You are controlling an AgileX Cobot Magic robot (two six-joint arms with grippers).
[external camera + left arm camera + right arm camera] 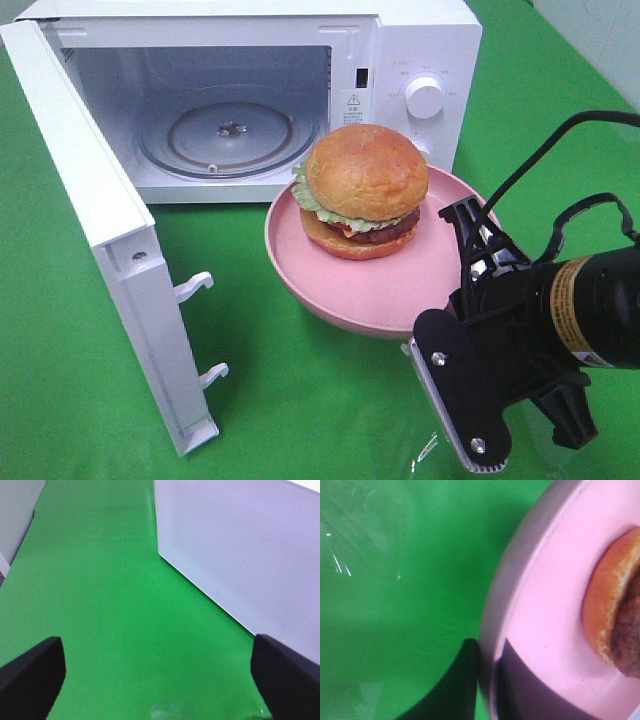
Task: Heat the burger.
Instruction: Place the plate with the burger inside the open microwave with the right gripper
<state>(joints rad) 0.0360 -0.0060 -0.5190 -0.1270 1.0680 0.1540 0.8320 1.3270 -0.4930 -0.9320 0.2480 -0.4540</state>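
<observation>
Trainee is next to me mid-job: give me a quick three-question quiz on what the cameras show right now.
1. True or false: the microwave door is shut.
2. The burger sits on: A) the turntable, B) the pink plate, C) the green cloth.
3. Fill in: the right gripper is shut on the plate's ____.

Key: 1 false; 2 B; 3 rim.
</observation>
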